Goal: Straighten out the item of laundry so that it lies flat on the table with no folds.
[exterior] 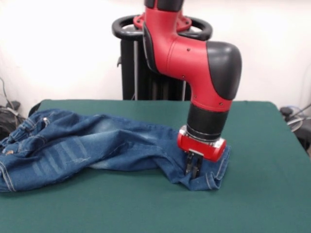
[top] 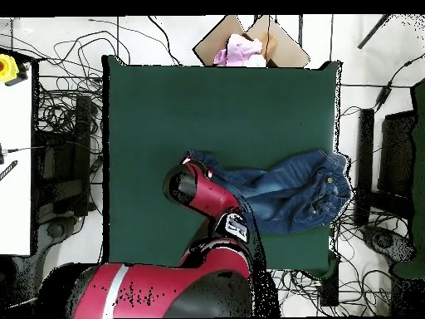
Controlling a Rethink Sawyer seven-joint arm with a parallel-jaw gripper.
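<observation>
**Jeans bunched, gripper at leg hem**

Jeans (exterior: 97, 145) lie across table (exterior: 146, 208), waistband end at one table edge, legs crumpled together. Gripper (exterior: 194, 167) down at the leg hem, fingers appear pinched on a raised denim fold. Est.: soft but weighty cloth, drags rather than slides on felt-like top; hems and waistband are best holds. Ample bare table around. Cardboard box (top: 249, 41) w/ pink cloth beyond the far edge; cables on floor.

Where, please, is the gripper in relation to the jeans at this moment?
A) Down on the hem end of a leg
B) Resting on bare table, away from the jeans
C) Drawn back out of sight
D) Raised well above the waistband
A: the front view shows the gripper down on the jeans at the hem end of a leg, opposite the waistband.
</observation>
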